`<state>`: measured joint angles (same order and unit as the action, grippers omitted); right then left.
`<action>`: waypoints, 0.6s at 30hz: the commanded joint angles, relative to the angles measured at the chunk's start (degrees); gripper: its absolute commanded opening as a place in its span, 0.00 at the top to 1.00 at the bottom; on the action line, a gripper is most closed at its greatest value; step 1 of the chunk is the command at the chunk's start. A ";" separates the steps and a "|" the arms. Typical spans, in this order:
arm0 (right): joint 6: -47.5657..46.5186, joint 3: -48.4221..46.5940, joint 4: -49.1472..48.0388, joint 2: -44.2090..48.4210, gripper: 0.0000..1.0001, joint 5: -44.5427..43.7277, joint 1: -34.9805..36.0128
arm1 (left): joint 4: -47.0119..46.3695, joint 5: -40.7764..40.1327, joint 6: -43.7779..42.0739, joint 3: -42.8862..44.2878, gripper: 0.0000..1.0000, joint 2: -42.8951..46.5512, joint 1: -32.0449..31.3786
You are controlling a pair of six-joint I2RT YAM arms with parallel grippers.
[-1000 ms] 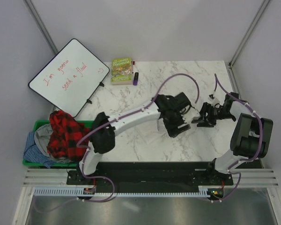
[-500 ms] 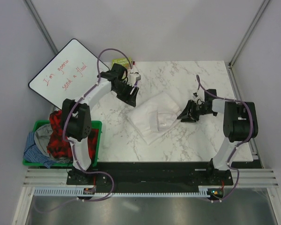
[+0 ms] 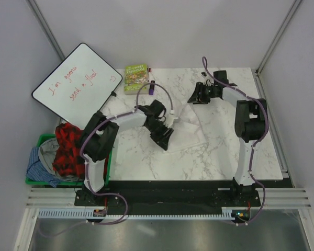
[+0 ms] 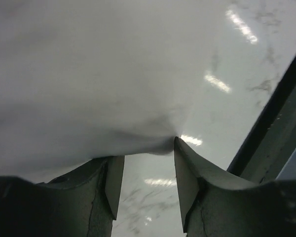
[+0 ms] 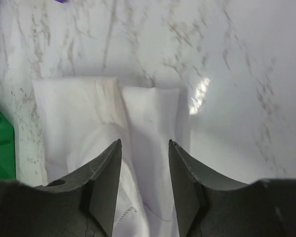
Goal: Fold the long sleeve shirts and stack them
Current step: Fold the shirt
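Note:
A folded white long sleeve shirt [image 3: 190,133] lies on the marble table near the middle. My left gripper [image 3: 166,141] is low at the shirt's left edge. In the left wrist view it [image 4: 146,149] is open, with the shirt's hem [image 4: 89,89] just past the fingertips and nothing between the fingers. My right gripper [image 3: 194,98] is raised beyond the shirt's far side. In the right wrist view it [image 5: 144,142] is open and empty, looking down on the folded shirt [image 5: 89,113].
A whiteboard [image 3: 76,83] leans at the far left. A green book [image 3: 136,77] and a purple marker [image 3: 152,88] lie at the back. A green bin [image 3: 44,139] at the left holds red plaid and blue clothes; its corner shows in the right wrist view [image 5: 0,148].
My left gripper swung from near the book down to the shirt's left edge. My right gripper left the shirt's right side and moved to the far side. The shirt looks more compact.

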<state>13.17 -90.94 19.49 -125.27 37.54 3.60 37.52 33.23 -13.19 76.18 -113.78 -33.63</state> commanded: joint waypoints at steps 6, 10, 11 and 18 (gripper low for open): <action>-16.84 -14.53 15.91 5.55 0.39 -2.29 -0.96 | -13.52 8.78 11.25 -1.91 0.40 6.98 -22.36; -25.98 -9.11 24.70 10.74 0.38 -3.44 -0.78 | -15.63 13.52 12.66 -7.25 0.35 15.85 -14.14; -28.35 -7.95 25.85 11.53 0.38 -3.70 -0.52 | -17.55 12.57 15.10 -8.41 0.34 19.61 -11.57; -29.96 6.11 26.48 20.68 0.39 -7.47 -0.08 | -12.15 4.13 2.66 -0.79 0.23 15.89 9.62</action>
<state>-12.60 -90.21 42.68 -108.73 32.82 2.96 21.93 40.53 -2.83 69.28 -93.36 -29.17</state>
